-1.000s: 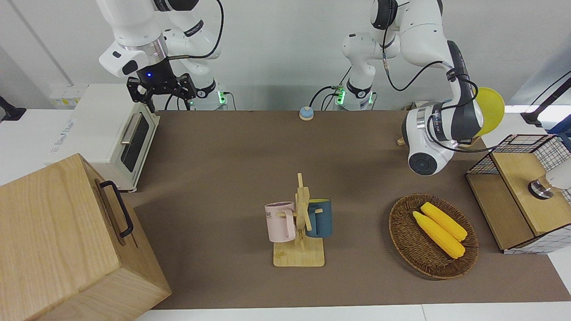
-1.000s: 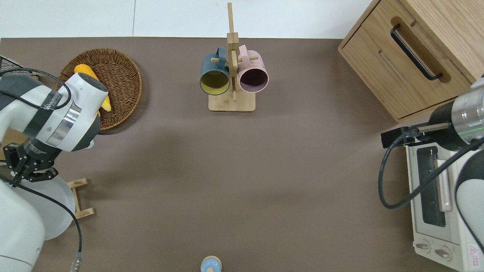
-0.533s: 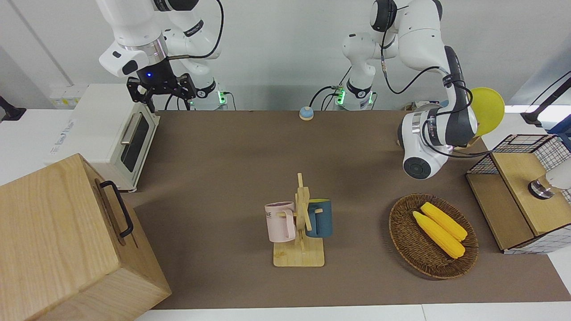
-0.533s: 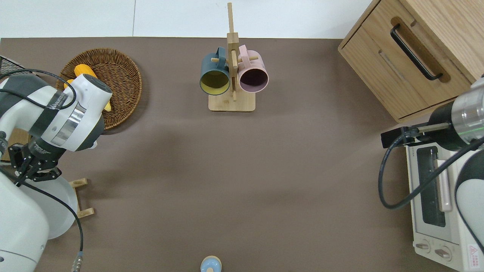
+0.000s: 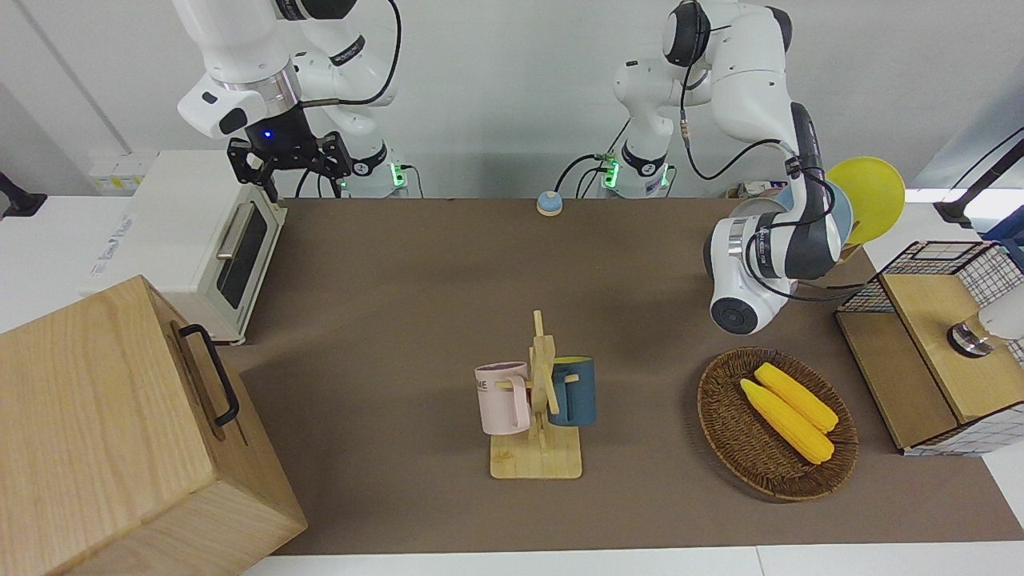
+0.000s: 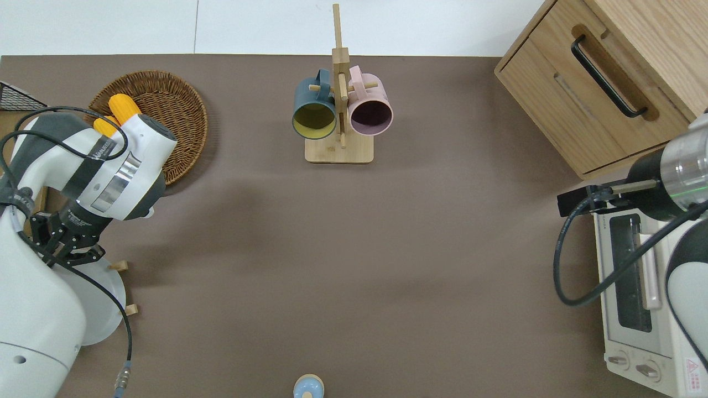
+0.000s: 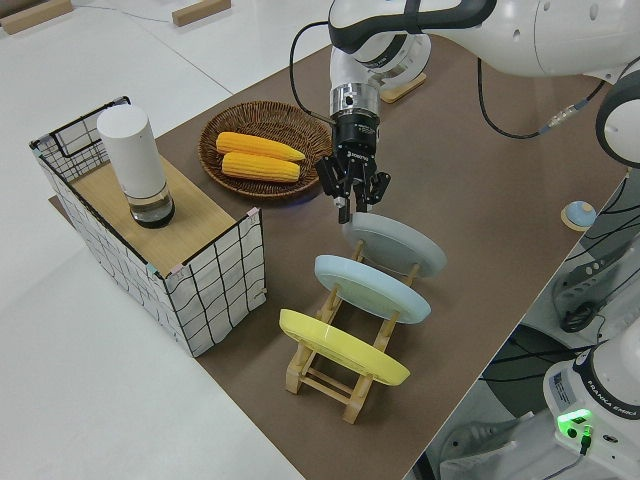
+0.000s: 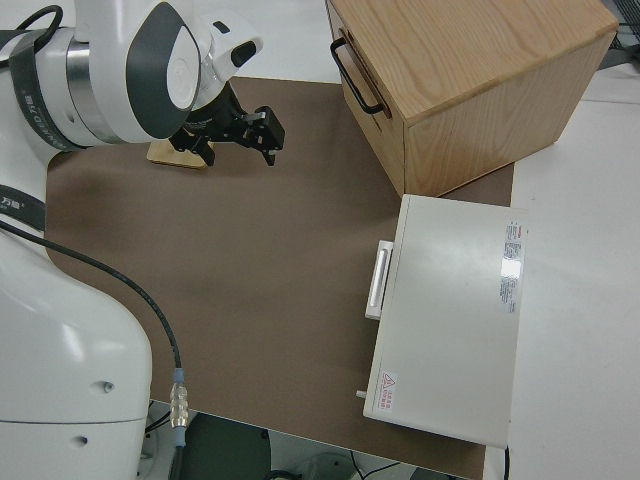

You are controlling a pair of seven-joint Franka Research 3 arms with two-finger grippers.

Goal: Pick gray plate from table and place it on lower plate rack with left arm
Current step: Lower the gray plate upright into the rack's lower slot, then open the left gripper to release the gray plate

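- Gray plate (image 7: 395,245): leaning in the lowest slot of the lower plate rack (image 7: 322,377), at the left arm's end of the table, beside a light-blue plate (image 7: 372,287).
- Left gripper (image 7: 354,203): pointing down, just above the plate's rim edge farther from the robots. I cannot tell whether its fingers are spread or touch the rim.
- Judgement: placement is not done yet, with the plate still moving.
- Right arm: parked.
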